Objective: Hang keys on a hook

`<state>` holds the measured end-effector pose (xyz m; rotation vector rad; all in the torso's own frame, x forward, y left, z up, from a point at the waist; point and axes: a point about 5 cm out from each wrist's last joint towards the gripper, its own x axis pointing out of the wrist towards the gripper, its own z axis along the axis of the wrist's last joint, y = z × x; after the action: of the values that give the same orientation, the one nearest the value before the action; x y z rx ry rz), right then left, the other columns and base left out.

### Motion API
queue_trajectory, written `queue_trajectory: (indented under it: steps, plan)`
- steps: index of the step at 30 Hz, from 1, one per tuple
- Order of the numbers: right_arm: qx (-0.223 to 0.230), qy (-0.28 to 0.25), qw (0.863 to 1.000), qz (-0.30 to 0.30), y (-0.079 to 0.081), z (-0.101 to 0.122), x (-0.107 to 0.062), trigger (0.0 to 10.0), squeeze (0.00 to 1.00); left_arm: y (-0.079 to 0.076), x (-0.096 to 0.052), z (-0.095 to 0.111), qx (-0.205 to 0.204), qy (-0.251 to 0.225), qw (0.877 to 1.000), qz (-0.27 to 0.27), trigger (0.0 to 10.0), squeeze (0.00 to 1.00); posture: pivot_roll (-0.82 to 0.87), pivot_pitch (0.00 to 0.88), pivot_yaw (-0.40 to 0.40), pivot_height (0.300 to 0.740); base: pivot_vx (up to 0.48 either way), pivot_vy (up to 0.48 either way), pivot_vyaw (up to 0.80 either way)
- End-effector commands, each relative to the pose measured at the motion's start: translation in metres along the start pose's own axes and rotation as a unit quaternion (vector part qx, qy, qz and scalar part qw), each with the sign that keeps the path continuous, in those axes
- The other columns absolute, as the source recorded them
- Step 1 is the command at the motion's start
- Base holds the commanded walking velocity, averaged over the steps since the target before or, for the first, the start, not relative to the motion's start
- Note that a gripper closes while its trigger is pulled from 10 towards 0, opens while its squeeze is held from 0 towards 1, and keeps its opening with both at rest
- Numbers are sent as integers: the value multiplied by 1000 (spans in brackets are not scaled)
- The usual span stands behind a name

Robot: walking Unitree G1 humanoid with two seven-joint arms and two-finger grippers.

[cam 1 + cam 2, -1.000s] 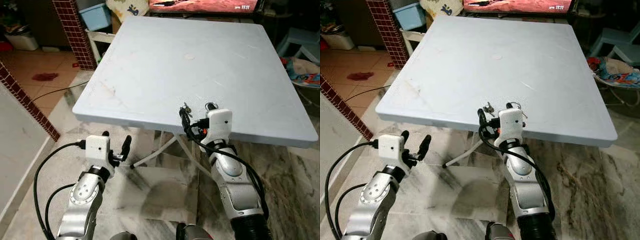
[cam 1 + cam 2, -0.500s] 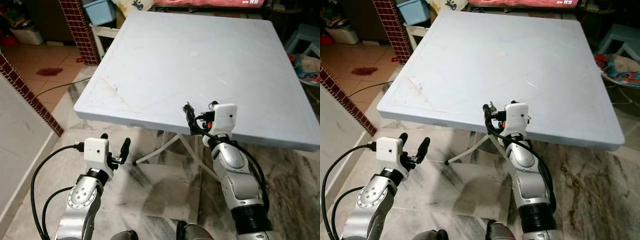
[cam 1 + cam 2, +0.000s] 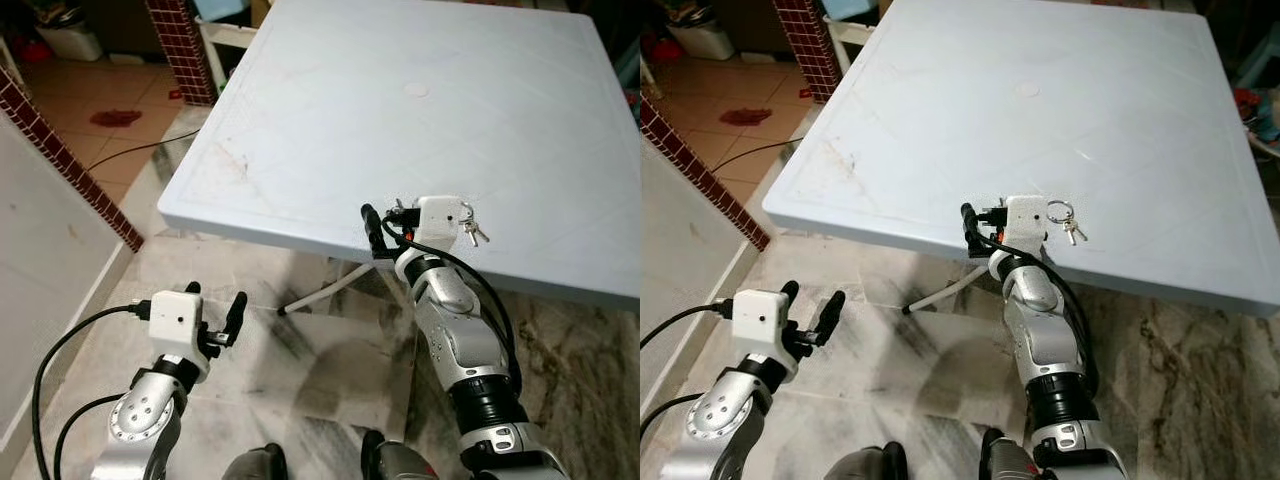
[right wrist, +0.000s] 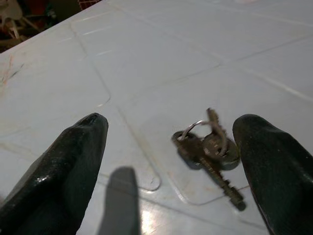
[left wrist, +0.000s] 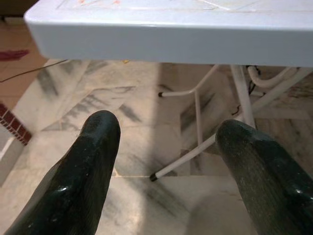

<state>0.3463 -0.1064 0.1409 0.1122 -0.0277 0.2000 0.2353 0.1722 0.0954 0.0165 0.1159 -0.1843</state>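
Observation:
A small bunch of keys point(image 4: 208, 149) on a metal ring lies flat on the pale grey square table point(image 3: 300, 130), close to its near edge. My right gripper point(image 4: 171, 125) is open just over the table top. The keys lie between its fingers, nearer one finger point(image 4: 266, 161) and touching neither. From the head, the keys point(image 3: 470, 228) show just left of the right wrist's white camera box point(image 3: 440, 214). My left gripper point(image 3: 215, 298) is open and holds nothing, low over the floor in front of the table's near edge point(image 5: 161, 41).
White folding legs point(image 5: 198, 122) stand under the table on the marble floor point(image 3: 330, 360). A red brick pillar point(image 3: 185, 50) and a brick-edged wall point(image 3: 60, 140) are to the left, with an orange tiled floor point(image 3: 110, 95) beyond.
The head view has tilted down and moved closer to the table. A second bunch of keys now shows to the right of the right wrist's camera box. The left arm sits lower in view.

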Motion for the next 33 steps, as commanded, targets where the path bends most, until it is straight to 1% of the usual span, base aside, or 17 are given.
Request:
queue_trajectory:
  steps: [1, 2, 4, 8, 9, 10, 11, 12, 19, 23, 29, 33]
  plan:
    - [3, 12, 1000, 4, 4, -7, -2, 10000, 0, 3, -4, 0, 5, 7, 1000, 3, 10000, 0, 81, 263, 66, 740, 0, 0, 0]
    - [3, 12, 1000, 4, 4, -7, -2, 10000, 0, 3, -4, 0, 5, 7, 1000, 3, 10000, 0, 81, 263, 66, 740, 0, 0, 0]
    - [17, 22, 1000, 1, 2, -13, -3, 10000, 0, 2, -2, 1, 4, 7, 1000, 3, 10000, 0, 79, 262, 68, 740, 0, 0, 0]
    - [15, 22, 1000, -2, 1, -13, -2, 10000, 0, 0, -1, 2, 4, 7, 1000, 0, 10000, 0, 75, 262, 69, 740, 0, 0, 0]
    - [17, 22, 1000, 0, 0, -13, -1, 8745, 0, 0, -1, 2, 4, 8, 1000, 0, 10000, 0, 73, 262, 70, 740, 0, 0, 0]
    - [16, 21, 1000, 0, -1, -13, -1, 2706, 0, 1, 0, 2, 4, 8, 1000, 0, 10000, 0, 71, 262, 71, 740, 0, 0, 0]
    - [18, 20, 1000, -1, -2, -12, 0, 824, 0, 1, 0, 3, 4, 8, 1000, -1, 10000, 0, 71, 261, 71, 740, 0, 0, 0]
    - [22, 18, 1000, -2, -4, -12, 0, 0, 0, 0, 0, 3, 4, 9, 1000, -1, 10000, 0, 70, 262, 72, 740, 0, 0, 0]
    - [12, 16, 1000, -13, -11, -13, 0, 0, 0, 0, 0, 3, 5, 10, 1000, -3, 10000, 0, 70, 260, 77, 740, 0, 0, 0]
    - [-4, -5, 1000, -24, -14, -8, 0, 0, 0, 0, 1, 3, 5, 10, 1000, -4, 10000, 0, 71, 261, 78, 740, 0, 0, 0]
    - [6, -5, 1000, -15, -11, -8, 3, 0, 0, -1, 2, 3, 5, 11, 1000, -5, 10000, 0, 69, 258, 78, 740, 0, 0, 0]
    - [17, -15, 1000, -3, -9, -6, 5, 0, 0, -1, 3, 3, 5, 11, 1000, -6, 10000, 0, 69, 257, 79, 740, 0, 0, 0]
